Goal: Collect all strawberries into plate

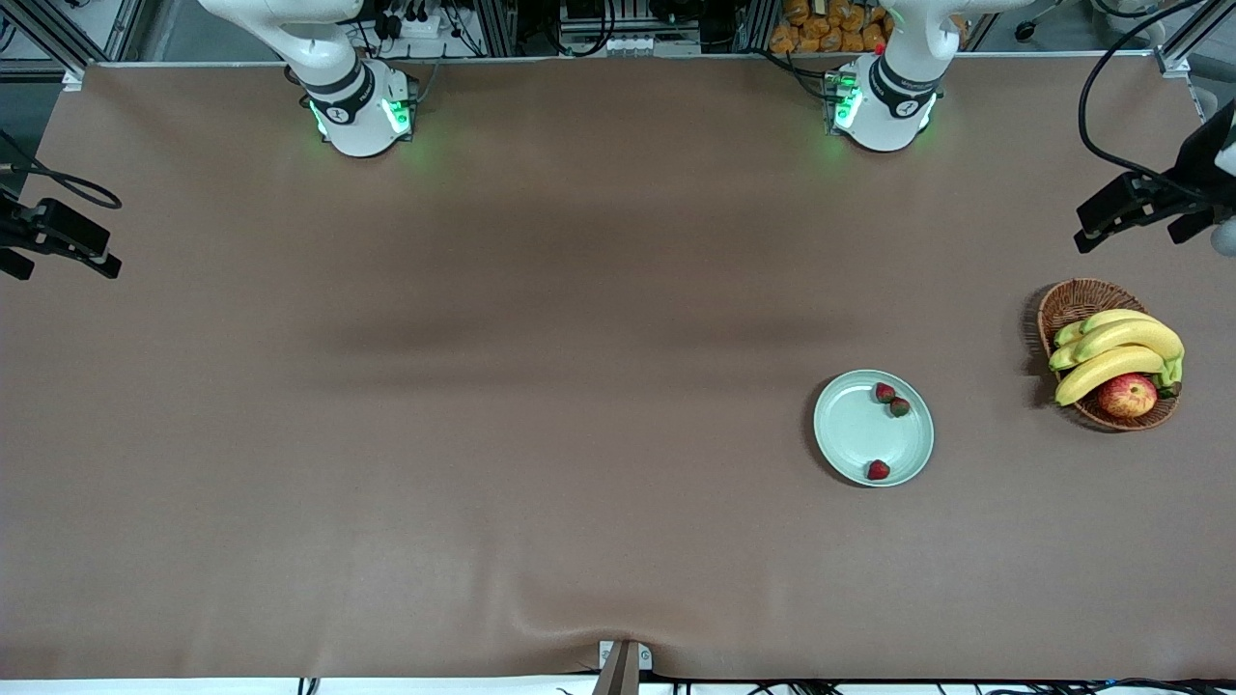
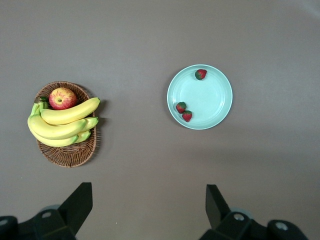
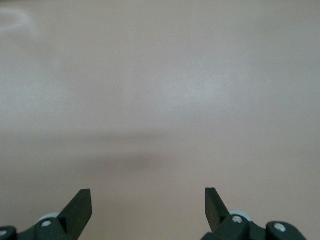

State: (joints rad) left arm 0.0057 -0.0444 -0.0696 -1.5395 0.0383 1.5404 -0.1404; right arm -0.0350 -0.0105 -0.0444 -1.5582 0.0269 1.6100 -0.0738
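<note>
Both sets of jaws stand spread wide with nothing between them. The left gripper shows its two dark fingers at the bottom of its wrist view, far apart, looking straight down on the brown table from high up and touching nothing. The right gripper hangs the same way over bare tabletop, empty; this arm waits. In the front view the left gripper sits at the right edge of the frame and the right gripper at the left edge, both pulled well away from the work.

All three strawberries lie in the plate, right of centre in the front view. Two strawberries rest side by side at the plate's upper right, just beside each other; the third strawberry lies against the rim at the plate's lower edge. No berry shows on the table outside it, so the collecting looks finished and the arms appear parked clear.

Near the right edge, a wicker basket holds bananas and an apple, well apart from the plate.
</note>
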